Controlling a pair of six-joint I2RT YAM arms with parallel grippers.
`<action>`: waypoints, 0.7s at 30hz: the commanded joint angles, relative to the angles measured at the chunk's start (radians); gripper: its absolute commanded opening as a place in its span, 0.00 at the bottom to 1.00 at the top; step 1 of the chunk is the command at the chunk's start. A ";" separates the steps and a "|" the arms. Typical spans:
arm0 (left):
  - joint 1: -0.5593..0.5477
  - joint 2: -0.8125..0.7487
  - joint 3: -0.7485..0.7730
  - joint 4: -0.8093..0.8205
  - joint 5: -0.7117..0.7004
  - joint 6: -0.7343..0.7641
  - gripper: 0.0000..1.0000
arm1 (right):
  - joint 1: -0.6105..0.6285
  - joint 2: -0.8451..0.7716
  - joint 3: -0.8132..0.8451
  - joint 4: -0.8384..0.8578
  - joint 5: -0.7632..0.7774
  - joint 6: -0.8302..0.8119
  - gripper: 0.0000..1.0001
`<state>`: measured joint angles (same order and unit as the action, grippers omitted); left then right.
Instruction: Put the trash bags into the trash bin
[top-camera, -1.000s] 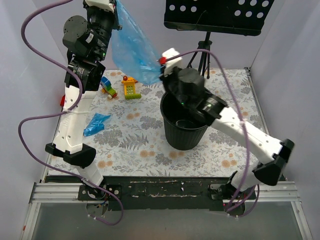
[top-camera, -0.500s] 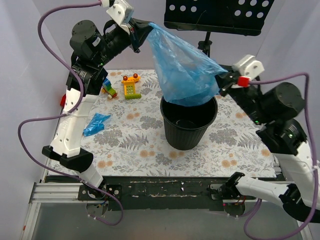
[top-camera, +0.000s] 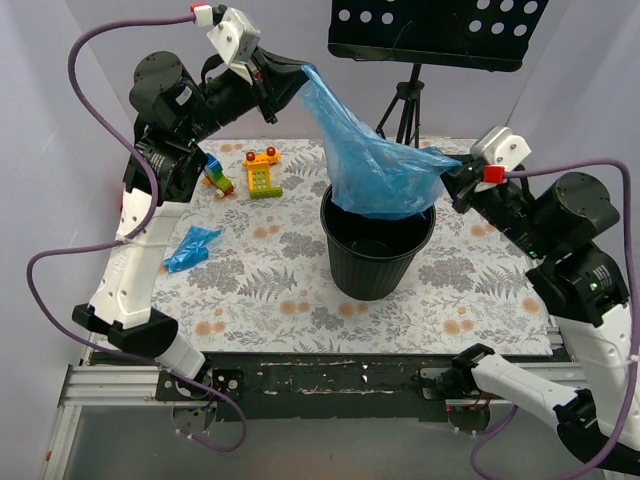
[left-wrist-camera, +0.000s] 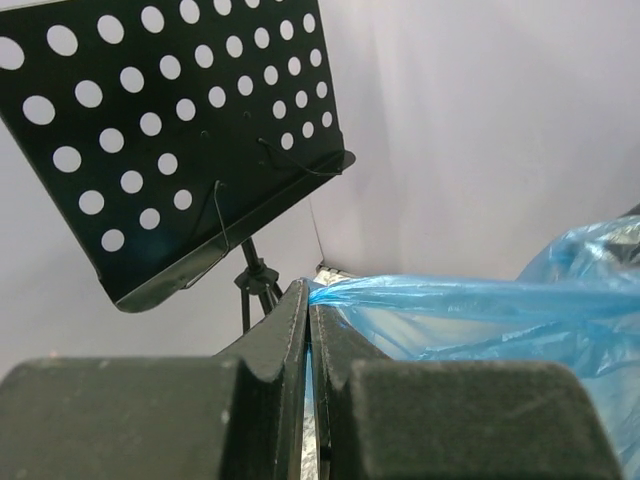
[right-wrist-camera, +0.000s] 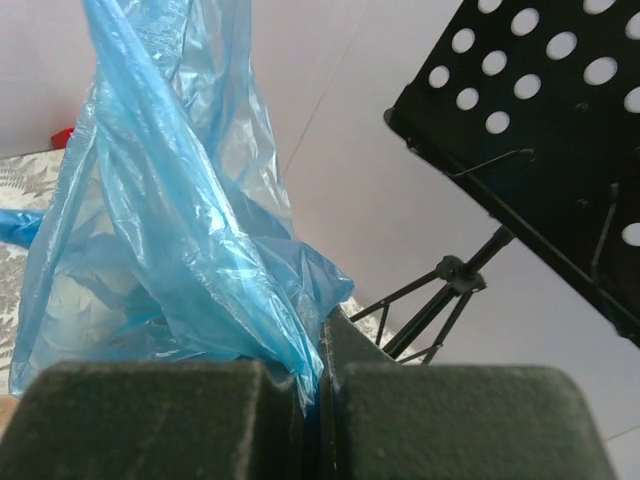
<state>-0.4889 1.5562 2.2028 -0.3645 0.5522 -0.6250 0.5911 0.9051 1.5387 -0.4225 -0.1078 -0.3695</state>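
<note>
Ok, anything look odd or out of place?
Nothing spilled or damaged. The large trash bag is stretched between the left gripper and right gripper over the trash bin; a small wadded bag lies on the table.

A large translucent blue trash bag (top-camera: 375, 165) hangs spread as a crinkled sheet, corners pulled toward eleven and two o'clock, its belly sagging over the mouth of the upright round black trash bin (top-camera: 375, 270), while a small folded blue wad (top-camera: 190, 247) lies well apart at the bin's nine o'clock.
</note>
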 joint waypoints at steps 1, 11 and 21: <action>-0.004 -0.054 -0.034 0.013 -0.044 0.011 0.00 | -0.013 0.009 -0.052 0.068 -0.050 0.057 0.01; -0.010 -0.122 -0.391 0.111 -0.003 -0.093 0.00 | -0.025 -0.063 -0.242 -0.070 0.042 0.123 0.01; -0.045 0.007 -0.359 0.208 0.117 -0.205 0.00 | -0.086 -0.107 -0.238 -0.272 0.074 0.095 0.30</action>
<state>-0.5148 1.5398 1.8027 -0.2356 0.5938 -0.7582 0.5232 0.7959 1.2781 -0.5915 -0.0395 -0.2649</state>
